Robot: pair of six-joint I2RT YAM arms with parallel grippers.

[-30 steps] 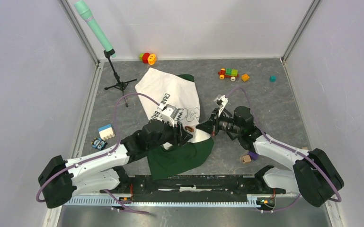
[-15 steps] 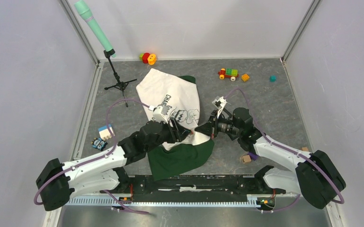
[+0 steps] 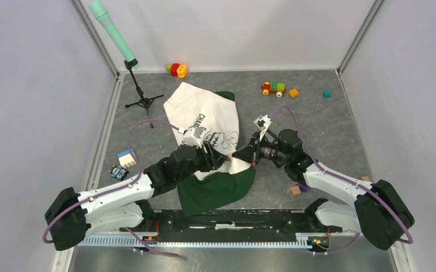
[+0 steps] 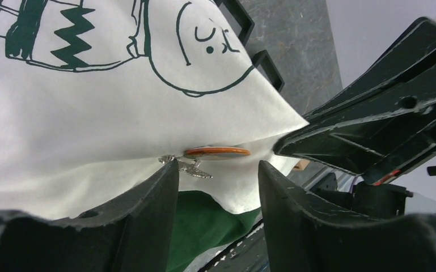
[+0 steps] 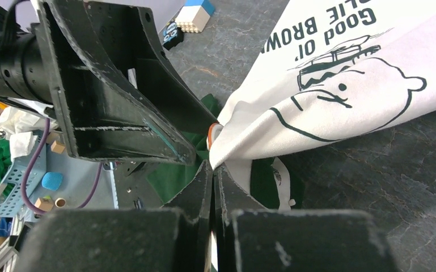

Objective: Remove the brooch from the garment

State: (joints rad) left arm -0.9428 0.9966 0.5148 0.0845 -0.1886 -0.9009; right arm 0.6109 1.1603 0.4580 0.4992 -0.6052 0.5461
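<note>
Left gripper backed off slightly, jaws open astride orange disc brooch, empty. Right gripper clamped on white cartoon-print T-shirt. Next I'd close left, pull pin free.

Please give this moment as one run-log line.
left gripper: open, brooch at its fingertips, ungripped | right gripper: shut on garment beside brooch | brooch: pinned to garment

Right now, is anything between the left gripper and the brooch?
Nothing visible. The brooch sits edge-on, in line with the gap of the open left gripper, pinned to the shirt. The right gripper pinches the shirt just beside it.
</note>
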